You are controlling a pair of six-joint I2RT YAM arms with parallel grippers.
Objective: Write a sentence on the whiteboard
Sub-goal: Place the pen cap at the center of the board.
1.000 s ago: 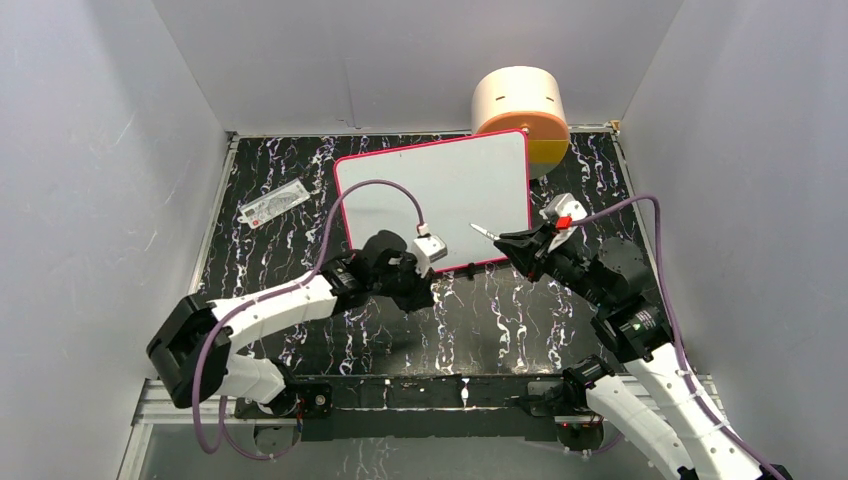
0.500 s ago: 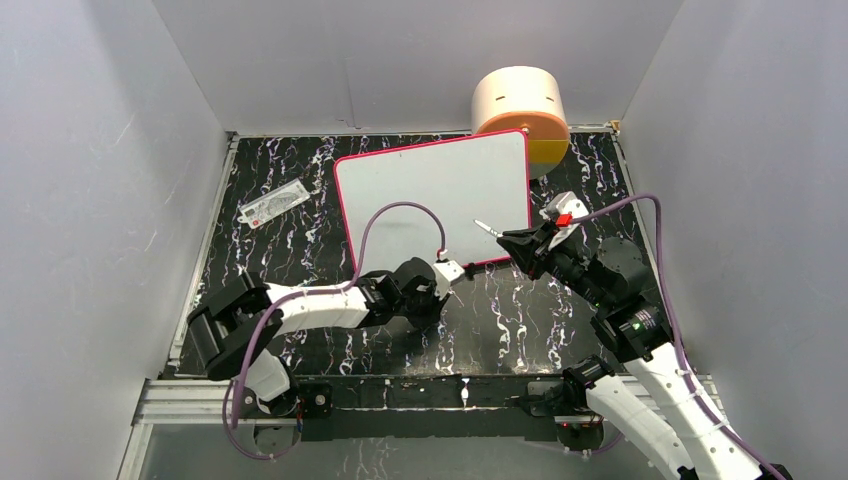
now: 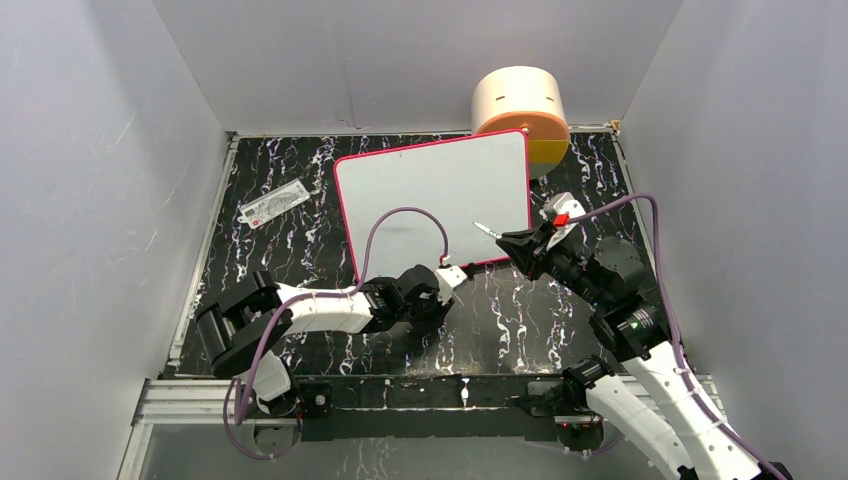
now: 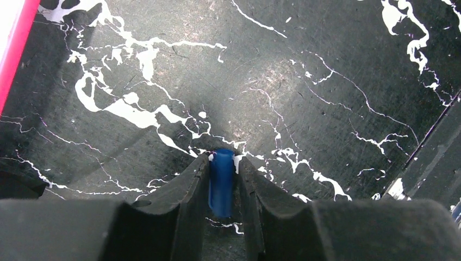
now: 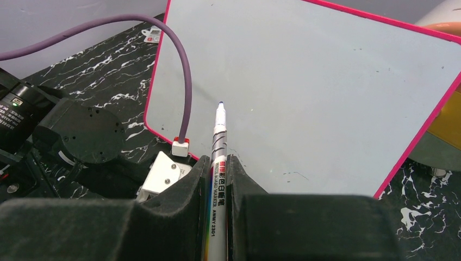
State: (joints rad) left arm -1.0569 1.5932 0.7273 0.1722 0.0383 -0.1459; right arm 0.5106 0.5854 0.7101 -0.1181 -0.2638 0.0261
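The whiteboard (image 3: 440,185), white with a thin pink-red frame, lies flat at the back middle of the table. No blue lettering shows on it; the sentence is not in view. My right gripper (image 3: 512,243) is shut on a white marker (image 5: 219,136) with its cap off. The blue tip (image 3: 478,227) points over the board's near right part. The board also fills the right wrist view (image 5: 310,76). My left gripper (image 3: 428,308) is low over the black table, just in front of the board's near edge. It is opening around a small blue marker cap (image 4: 221,182).
A round cream and orange container (image 3: 520,105) stands behind the board's far right corner. A small grey-white packet (image 3: 274,203) lies at the left. The left arm's purple cable (image 3: 405,212) loops over the board's near part. Grey walls close in three sides.
My left arm has pulled back off the board's near edge and stretched out low over the table. The right gripper and marker have barely moved.
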